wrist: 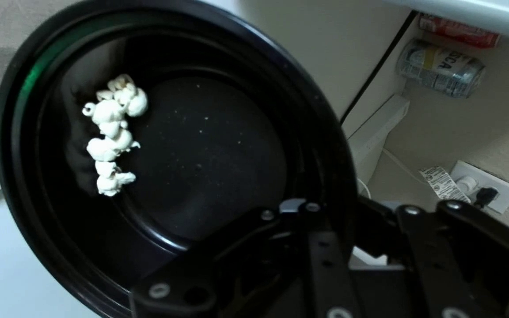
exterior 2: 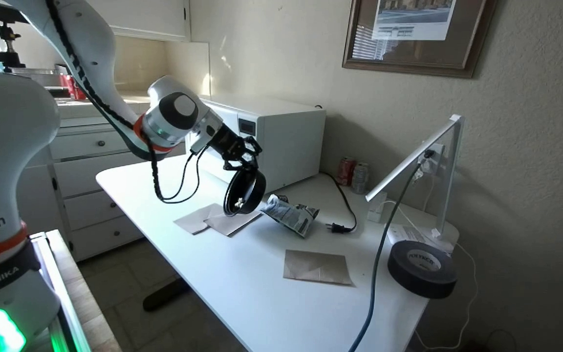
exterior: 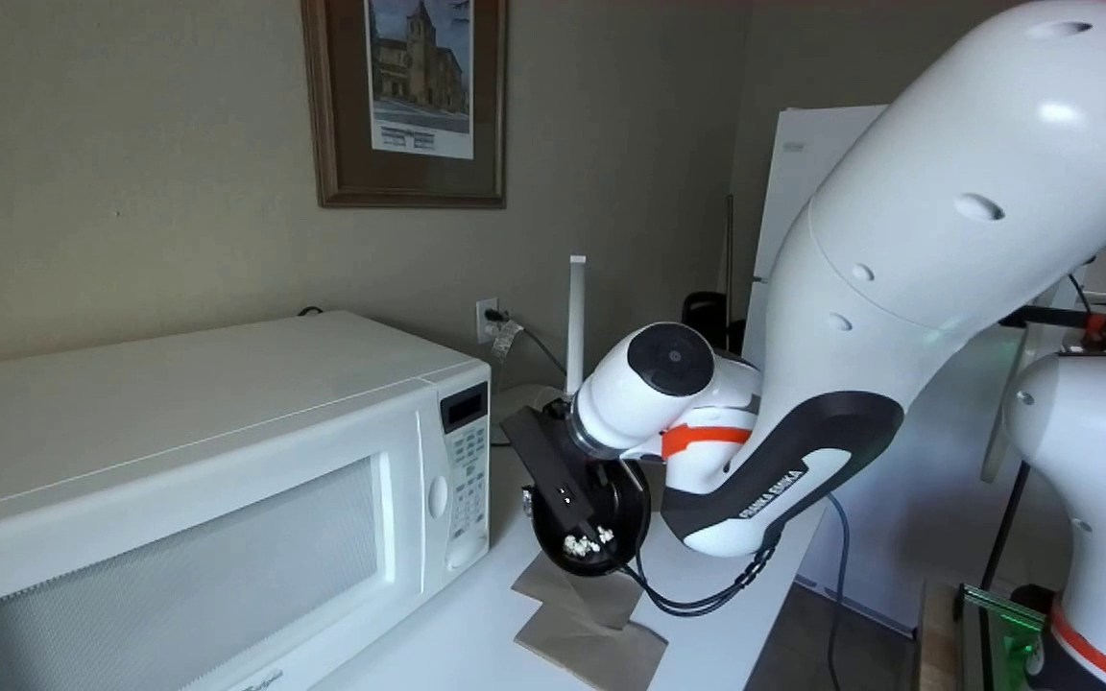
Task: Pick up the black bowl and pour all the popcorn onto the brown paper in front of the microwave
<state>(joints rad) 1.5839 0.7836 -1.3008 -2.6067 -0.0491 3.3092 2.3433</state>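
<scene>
Above the table (exterior 2: pixel 281 303), the black bowl (wrist: pixel 192 150) is pinched by the tool (wrist: pixel 334 210), apparently mid-pour; steeper tipping seems needed.

Glossy black bowl (wrist: pixel 214 163), matt brown paper (exterior: pixel 596 647), smooth microwave (exterior: pixel 217 499), rough-textured wall (exterior 2: pixel 530 146), wooden-looking picture frame (exterior: pixel 411 202)

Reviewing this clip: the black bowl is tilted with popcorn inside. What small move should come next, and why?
Probably tip the black bowl a little further toward the brown paper. The gripper holds it by its rim, already tilted; the popcorn rests against its lower wall, inside the rim, and the wrist view shows paper beyond that side. No popcorn is visible on the paper.
</scene>
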